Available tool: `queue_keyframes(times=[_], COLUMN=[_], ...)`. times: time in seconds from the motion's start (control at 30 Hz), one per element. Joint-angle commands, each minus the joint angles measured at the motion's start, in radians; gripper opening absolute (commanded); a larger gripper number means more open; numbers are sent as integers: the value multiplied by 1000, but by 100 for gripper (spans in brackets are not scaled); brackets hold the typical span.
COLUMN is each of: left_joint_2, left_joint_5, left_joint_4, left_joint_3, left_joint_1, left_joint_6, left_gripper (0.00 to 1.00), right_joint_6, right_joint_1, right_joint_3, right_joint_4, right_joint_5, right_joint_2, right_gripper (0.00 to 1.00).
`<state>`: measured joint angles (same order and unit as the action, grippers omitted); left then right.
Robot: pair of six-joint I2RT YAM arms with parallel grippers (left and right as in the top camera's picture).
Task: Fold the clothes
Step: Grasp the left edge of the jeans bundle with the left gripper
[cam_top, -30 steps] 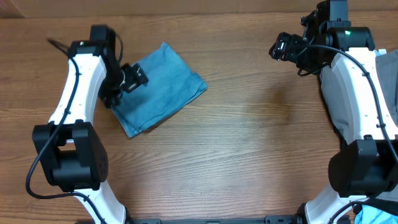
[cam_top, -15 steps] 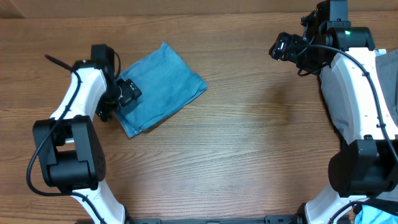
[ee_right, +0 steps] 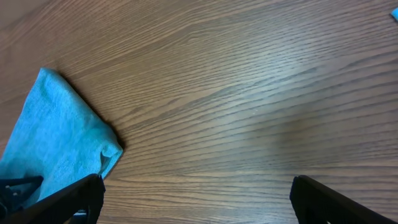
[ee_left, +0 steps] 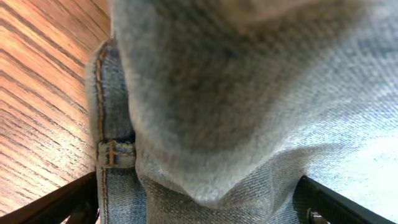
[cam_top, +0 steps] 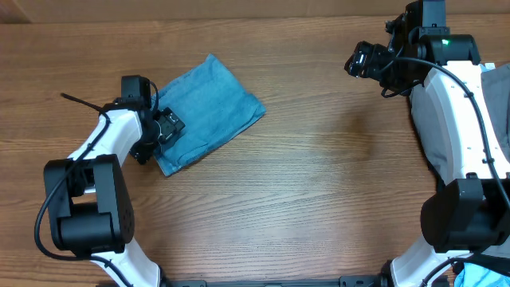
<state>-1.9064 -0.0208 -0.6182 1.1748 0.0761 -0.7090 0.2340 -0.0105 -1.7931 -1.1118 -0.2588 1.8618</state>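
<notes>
From overhead, the left gripper is hovering over the left edge of the folded jeans, its fingers spread wide and clamping nothing. The denim is lying as a tilted square on the wooden table, reaching away beyond the fingertips. The right gripper is hanging well apart from the jeans, fingers equally wide, holding nothing. Grey trousers are lying behind it under the right arm, and a bright-blue garment is peeking in at the bottom right corner.

In the left wrist view, the two fingertips are standing far apart at the lower corners, and faded denim is filling nearly everything between and ahead of them. An orange-stitched seam is running just ahead of the left finger, with bare table beyond it.

In the right wrist view, the fingertips are also standing wide apart over bare wood. The jeans are lying ahead of the left finger, off to that side.
</notes>
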Motion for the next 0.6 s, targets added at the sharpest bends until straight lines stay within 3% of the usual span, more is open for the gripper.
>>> queue_keyframes(times=[0.0,0.57], left_joint_2=[-68,-68], left_joint_5=[53,-4], left_joint_4=[26,293], left_joint_3=[-86,-280], left_joint_1=[3,2], left_joint_6=[-69,-130], left_gripper=[100,100], right_joint_6=[-6,-6], right_joint_1=[-2,-2], right_joint_3=[-1,-1], right_joint_4=[3,3], right_joint_5=[-4,-4], right_joint_2=[-3,-3], right_gripper=[100,100])
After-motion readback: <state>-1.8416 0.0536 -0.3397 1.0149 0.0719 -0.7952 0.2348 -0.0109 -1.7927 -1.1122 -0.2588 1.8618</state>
